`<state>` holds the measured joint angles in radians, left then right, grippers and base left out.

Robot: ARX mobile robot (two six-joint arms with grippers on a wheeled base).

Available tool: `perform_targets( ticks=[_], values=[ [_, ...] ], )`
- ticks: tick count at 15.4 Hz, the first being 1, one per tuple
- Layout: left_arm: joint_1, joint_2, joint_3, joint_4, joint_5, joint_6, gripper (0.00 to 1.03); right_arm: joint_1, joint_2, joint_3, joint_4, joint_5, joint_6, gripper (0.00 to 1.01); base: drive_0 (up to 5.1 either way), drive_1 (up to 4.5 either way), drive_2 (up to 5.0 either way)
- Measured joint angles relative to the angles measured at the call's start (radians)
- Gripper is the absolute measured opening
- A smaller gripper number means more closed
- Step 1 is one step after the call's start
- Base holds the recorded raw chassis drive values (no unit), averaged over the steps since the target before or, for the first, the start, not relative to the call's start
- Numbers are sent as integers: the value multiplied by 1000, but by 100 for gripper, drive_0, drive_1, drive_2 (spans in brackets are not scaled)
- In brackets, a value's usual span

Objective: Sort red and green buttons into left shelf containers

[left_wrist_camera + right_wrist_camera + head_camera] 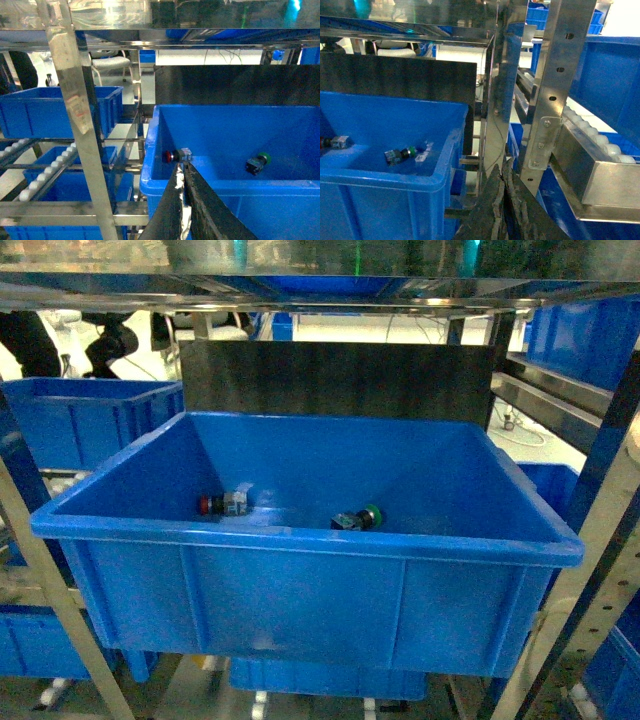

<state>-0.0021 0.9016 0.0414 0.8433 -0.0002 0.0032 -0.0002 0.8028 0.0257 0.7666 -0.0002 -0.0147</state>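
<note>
A large blue tub [300,545] fills the middle of the head view. On its floor lie the red button [222,504] at the left and the green button [360,517] near the middle, both on their sides. In the left wrist view my left gripper [182,167] is shut and empty, its tips at the tub's near rim [260,187], just below the red button [176,155]; the green button [258,162] lies to the right. My right gripper [504,167] is shut and empty, outside the tub's right wall [447,165]. Neither gripper shows in the head view.
Another blue tub [90,420] stands on the shelf to the left, behind a slanted steel post [75,110]. Roller tracks [45,170] run below it. Steel uprights [550,90] and a roller rail [600,145] stand right of the big tub. More blue tubs [580,335] sit at the right.
</note>
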Motion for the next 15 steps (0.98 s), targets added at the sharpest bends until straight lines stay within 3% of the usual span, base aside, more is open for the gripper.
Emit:
perform_targets(
  ticks=[11, 15],
  values=[
    [1, -505, -27, -445, 0, 0, 2, 0, -460, -14, -422, 0, 0, 2, 0, 0, 0],
    [1, -624, -27, -563, 0, 0, 2, 0, -563, -14, -525, 0, 0, 2, 0, 0, 0]
  ],
)
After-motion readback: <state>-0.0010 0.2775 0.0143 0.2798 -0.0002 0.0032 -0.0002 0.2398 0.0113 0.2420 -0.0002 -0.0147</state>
